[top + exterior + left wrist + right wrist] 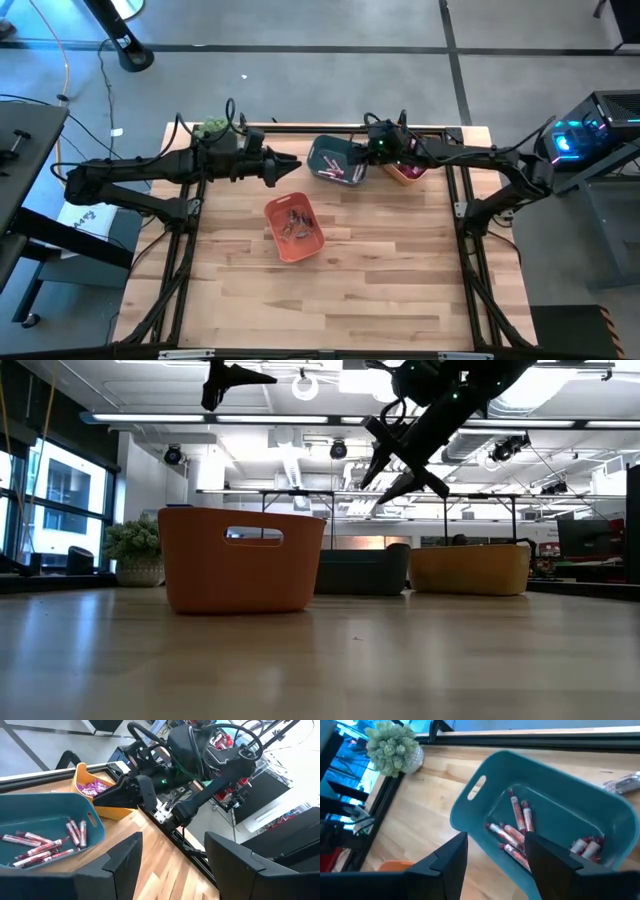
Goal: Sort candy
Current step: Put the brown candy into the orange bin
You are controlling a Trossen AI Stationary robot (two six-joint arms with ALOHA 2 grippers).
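Three bins sit on the wooden table (pixel 380 280). The teal bin (pixel 333 158) is at the far side, near the middle, and slim pink stick candies (pixel 517 827) lie in a loose pile on its floor. The yellow bin (pixel 405 172) is just beside it, on the right, and shiny purple candy packets (pixel 94 787) fill its bottom. The orange bin (pixel 294 228) stands apart from those two, closer to the middle of the table, with small dark candies (pixel 297 226) and a few pinkish bits inside. The right gripper (pixel 352 166) hangs in the air over the teal bin, between that bin and the yellow one, and its two fingers are spread apart with nothing in them. In the low view it points down at a slant above the bins and does not touch them. The left gripper (pixel 290 163) reaches out from the left, high over the table, just left of the teal bin and above the orange one. Its fingers are apart too and hold nothing. A green plant ball (pixel 394 747) in a pale pot sits at the far left corner of the table, behind the left arm
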